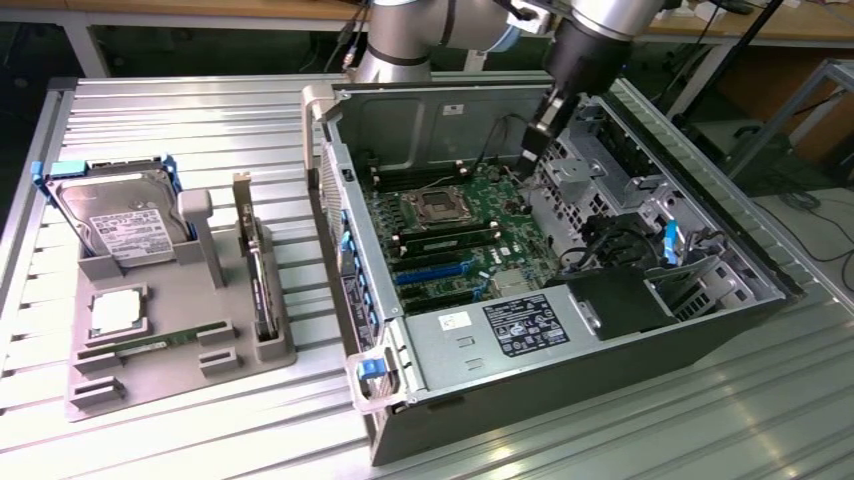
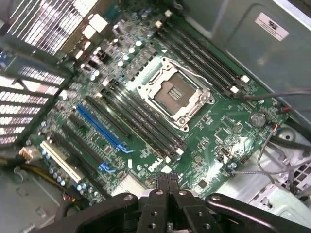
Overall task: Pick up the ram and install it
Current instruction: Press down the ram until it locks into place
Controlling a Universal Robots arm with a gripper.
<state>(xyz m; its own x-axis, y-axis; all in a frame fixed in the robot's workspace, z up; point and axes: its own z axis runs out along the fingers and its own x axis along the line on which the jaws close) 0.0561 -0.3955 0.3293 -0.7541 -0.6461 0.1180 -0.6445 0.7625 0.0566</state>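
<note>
A: Locate the ram (image 1: pixel 136 347).
B: On the grey tray (image 1: pixel 174 385) outside the computer case (image 1: pixel 574 345); in the exterior view it lies at about 8 o'clock from the gripper (image 1: pixel 535 150), well apart; long axis roughly 9 to 3.
A: Gripper (image 2: pixel 167 181) state?
B: Fingers together; nothing held; it hangs over the motherboard (image 2: pixel 214 131).

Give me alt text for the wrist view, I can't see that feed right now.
The robot's black hand, fingers shut with nothing visible between them, hangs over a green motherboard inside the open computer case. A silver, empty CPU socket sits mid-board, with long dark memory slots on both sides of it and blue expansion slots beyond.
</note>
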